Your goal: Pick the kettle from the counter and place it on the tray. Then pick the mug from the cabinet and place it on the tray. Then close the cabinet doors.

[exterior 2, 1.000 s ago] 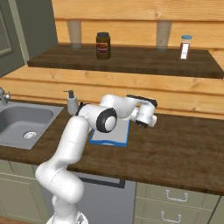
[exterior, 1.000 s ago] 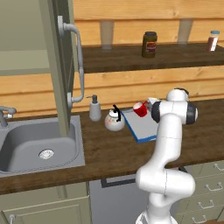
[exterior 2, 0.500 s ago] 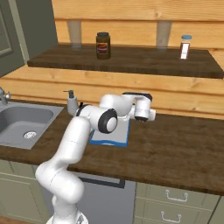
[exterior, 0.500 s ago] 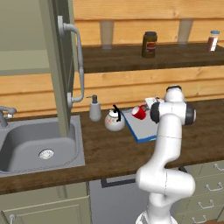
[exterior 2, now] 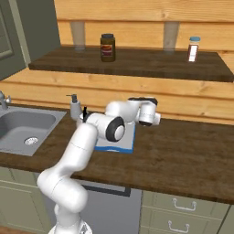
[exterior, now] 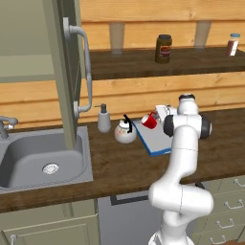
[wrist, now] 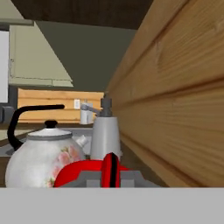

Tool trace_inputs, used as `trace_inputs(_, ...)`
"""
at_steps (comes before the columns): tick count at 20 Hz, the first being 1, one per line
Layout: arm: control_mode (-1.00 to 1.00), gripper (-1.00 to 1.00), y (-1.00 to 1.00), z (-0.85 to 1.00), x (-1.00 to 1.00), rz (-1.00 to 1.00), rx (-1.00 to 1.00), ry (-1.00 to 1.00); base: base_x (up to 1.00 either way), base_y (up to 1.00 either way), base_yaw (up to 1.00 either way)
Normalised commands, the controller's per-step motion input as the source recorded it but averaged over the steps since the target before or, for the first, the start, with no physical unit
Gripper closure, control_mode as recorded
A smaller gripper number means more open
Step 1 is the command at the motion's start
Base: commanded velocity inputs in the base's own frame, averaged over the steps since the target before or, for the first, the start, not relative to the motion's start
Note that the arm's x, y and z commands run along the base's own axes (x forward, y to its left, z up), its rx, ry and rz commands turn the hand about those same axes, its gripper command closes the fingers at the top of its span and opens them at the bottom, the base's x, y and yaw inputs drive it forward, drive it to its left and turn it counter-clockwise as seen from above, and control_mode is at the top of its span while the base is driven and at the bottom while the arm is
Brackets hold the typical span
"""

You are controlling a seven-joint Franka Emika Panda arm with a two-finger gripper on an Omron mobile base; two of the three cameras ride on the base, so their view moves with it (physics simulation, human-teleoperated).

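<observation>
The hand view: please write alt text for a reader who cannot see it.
A red mug sits right in front of the hand, with a white floral kettle and a grey soap dispenser behind it, beside a wooden wall.

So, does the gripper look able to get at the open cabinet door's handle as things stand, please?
Probably not yet: the gripper is shut on the mug at the tray. Otherwise the way left to the door handle, above the kettle, looks free.

The kettle (exterior: 125, 132) stands on the counter (exterior: 115, 165) just left of the tray (exterior: 154, 139), with the red mug (exterior: 149, 121) over the tray's far edge
</observation>
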Motion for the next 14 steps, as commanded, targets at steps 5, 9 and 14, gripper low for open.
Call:
trace_inputs(5, -1.00, 1.00, -0.26, -0.34, 0.06, 0.00, 0.02, 0.00, 0.00, 0.00, 0.00)
trace_inputs(9, -1.00, 1.00, -0.44, -0.46, 0.00, 0.00, -0.06, -0.03, 0.00, 0.00, 0.00)
trace_inputs(14, -1.00, 1.00, -0.34, -0.41, 0.00, 0.00, -0.10, -0.05, 0.00, 0.00, 0.00)
